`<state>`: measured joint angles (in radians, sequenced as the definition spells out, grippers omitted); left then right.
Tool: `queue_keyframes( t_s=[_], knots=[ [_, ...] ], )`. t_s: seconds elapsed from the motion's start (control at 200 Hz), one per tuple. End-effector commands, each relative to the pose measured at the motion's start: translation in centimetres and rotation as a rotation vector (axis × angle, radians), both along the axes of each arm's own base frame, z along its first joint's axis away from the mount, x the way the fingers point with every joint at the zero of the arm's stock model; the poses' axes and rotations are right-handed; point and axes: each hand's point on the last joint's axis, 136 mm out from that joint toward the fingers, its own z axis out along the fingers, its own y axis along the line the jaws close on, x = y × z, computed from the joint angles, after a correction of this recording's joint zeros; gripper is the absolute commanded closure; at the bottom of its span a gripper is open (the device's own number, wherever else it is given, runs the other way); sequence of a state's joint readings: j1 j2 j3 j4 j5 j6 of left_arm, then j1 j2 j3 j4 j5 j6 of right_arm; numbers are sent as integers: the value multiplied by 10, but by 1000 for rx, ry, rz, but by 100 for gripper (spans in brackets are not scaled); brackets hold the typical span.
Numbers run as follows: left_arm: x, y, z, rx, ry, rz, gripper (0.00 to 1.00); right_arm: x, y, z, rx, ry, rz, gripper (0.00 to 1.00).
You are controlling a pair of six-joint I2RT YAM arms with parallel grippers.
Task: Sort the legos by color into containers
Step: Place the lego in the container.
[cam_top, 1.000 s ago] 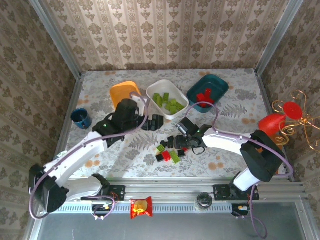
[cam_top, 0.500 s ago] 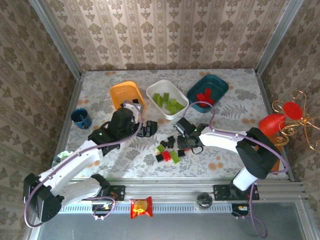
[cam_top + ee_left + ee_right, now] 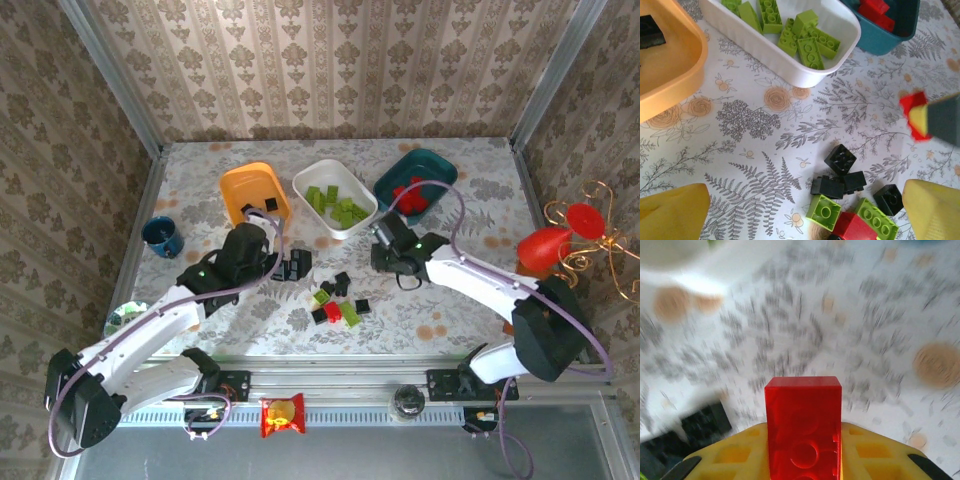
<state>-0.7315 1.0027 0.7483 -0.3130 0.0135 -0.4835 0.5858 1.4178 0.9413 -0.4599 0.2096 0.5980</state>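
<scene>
From above, the left tool (image 3: 296,266) hangs spread wide and empty over the floral-patterned desk (image 3: 470,300), just left of a loose heap of red, lime and black plastic bricks (image 3: 335,300). The right tool (image 3: 381,250) sits between that heap and the dark teal shallow plastic tub (image 3: 440,165). Beyond the heap, three tubs stand in a row. The orange shallow plastic tub (image 3: 236,186) holds black bricks, the white shallow plastic tub (image 3: 362,212) holds lime ones, and the teal tub holds red ones. A small dark blue cup (image 3: 162,236) stands well apart on the left.

At the left wrist, the yellow fingers (image 3: 672,215) frame the heap from either side without touching it. Black, lime and red bricks lie between them, with the three tubs beyond. At the right edge the other tool carries something red.

At the right wrist, the tool is clenched on a single red plastic brick (image 3: 803,425), which stands upright between the yellow pads (image 3: 740,455). The desk beneath is blurred.
</scene>
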Motion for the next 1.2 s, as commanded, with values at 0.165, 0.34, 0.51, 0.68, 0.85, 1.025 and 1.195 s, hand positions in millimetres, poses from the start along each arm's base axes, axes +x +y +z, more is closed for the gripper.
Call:
queue_keyframes(
  t_s=[0.165, 0.34, 0.51, 0.68, 0.85, 1.025, 1.195],
  knots=[
    [-4, 7, -11, -22, 40, 44, 0, 82, -41, 69, 6, -223, -211, 71],
    [-9, 8, -20, -30, 66, 43, 0, 136, -60, 71, 5, -235, -308, 71],
    [-15, 9, -27, -43, 89, 40, 0, 167, -85, 53, -34, -183, -397, 71],
    [-20, 10, -32, -47, 105, 34, 0, 185, -111, 45, -37, -155, -454, 69],
    [-24, 9, -36, -34, 121, 8, 0, 195, -124, 32, -59, -100, -466, 56],
    [-28, 8, -45, -9, 158, -11, 0, 198, -124, 37, -39, -104, -453, 27],
    [-32, 0, -53, 7, 195, -58, 0, 186, -112, 56, 5, -153, -425, 24]
  ],
)
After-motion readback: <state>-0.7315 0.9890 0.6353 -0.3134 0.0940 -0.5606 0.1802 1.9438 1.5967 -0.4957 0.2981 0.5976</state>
